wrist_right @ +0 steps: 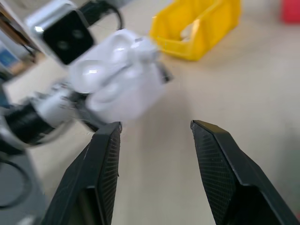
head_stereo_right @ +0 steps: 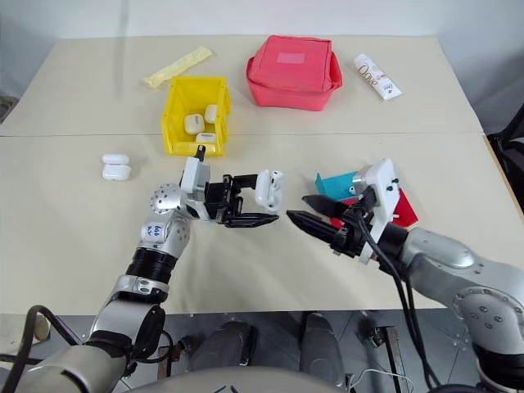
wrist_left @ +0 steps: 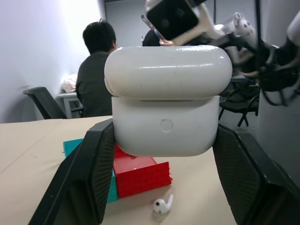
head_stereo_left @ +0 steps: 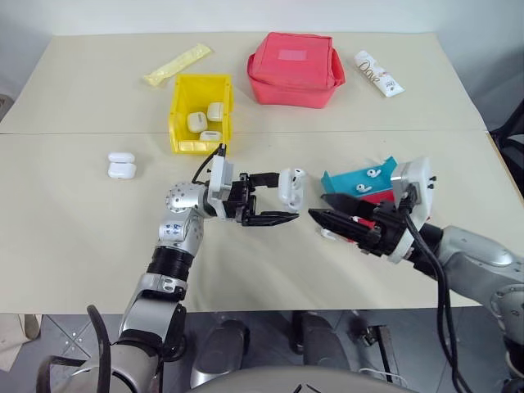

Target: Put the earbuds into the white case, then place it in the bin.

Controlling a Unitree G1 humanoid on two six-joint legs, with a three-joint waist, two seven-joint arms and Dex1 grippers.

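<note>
Left tool, frame centre, is clamped on the white case, lid open, long axis upright. Right tool, jaws apart and empty, points at it from just right; the bin lies upper left, nearer the left arm.

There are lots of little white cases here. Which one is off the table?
The white case pinched in the left gripper, held in the air. The others sit in the yellow bin or on the table.

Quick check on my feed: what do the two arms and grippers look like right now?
Both arms are silver-grey metal with black joint bands. Left gripper and right gripper have black textured fingers behind white camera blocks. Black cables run along both wrists.
</note>
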